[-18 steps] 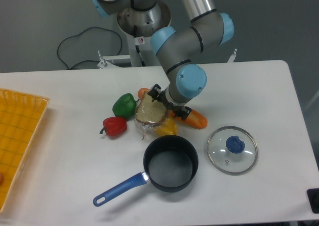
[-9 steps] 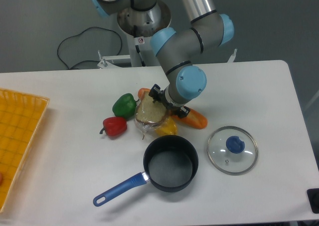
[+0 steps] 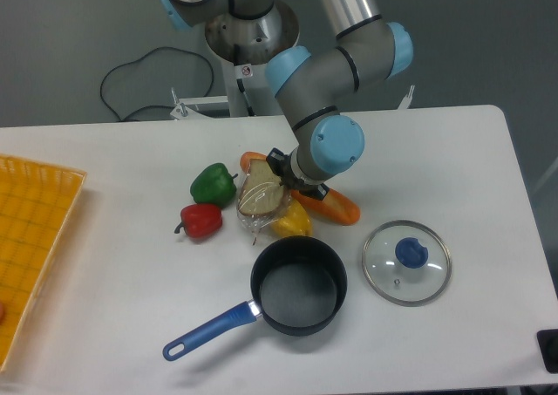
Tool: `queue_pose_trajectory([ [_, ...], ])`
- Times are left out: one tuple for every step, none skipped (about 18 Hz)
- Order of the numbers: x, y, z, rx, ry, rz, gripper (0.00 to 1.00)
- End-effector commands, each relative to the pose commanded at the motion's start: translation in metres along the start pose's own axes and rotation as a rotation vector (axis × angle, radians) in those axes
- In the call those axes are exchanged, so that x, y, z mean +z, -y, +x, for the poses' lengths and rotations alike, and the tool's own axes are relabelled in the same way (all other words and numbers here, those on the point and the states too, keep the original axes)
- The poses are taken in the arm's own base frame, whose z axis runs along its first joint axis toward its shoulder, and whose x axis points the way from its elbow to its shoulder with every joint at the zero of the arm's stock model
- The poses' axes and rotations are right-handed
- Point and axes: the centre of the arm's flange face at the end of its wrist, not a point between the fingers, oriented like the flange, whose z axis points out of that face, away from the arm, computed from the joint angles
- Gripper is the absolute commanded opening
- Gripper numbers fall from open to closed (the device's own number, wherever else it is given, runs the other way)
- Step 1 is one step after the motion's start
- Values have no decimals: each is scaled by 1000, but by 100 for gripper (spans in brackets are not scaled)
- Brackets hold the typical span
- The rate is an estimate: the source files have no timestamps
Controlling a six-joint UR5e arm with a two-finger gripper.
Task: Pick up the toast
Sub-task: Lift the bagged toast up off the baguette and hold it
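Toast [image 3: 261, 199] now tipped up on edge, green pepper [image 3: 212, 184] nudged left | end effector [image 3: 286, 173] pinching toast's upper right corner | toast leans against yellow pepper [image 3: 292, 221], baguette [image 3: 327, 205] behind | judged: grasp secured, lift starting

No readable text in view.
The only sign-like mark is a small white sticker with a red symbol [image 3: 246, 71] on the robot's mounting column in the upper middle of the frame; it is too small to make out any letters or numbers. The wrapped toast [image 3: 261, 200] near the centre of the frame shows no legible label, and the glass lid [image 3: 406, 262] at lower right carries no lettering that can be read.
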Motion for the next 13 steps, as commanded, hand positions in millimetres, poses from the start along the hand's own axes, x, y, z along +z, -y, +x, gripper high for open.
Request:
queue_pose_trajectory([
  [-3, 1, -2, -1, -9, -6, 13],
  [-8, 2, -4, -3, -16, -8, 13],
  [-12, 2, -5, -3, -19, -9, 13],
  [-16, 2, -5, -3, -21, -9, 13],
  [-20, 0, -6, -8, -25, -10, 13],
  [-23, -1, -7, -9, -31, -11, 13],
  [-26, -2, -6, -6, -36, -13, 13],
  [-29, -2, -5, 1, -41, -15, 13],
  [-34, -3, -4, 11, -47, -18, 13],
  [-37, -3, -2, 18, -55, -22, 13],
  [-43, -3, -1, 24, -59, -23, 13],
  [-50, -3, 0, 25, -59, -23, 13],
  [-56, -5, -1, 21, -61, -22, 13],
])
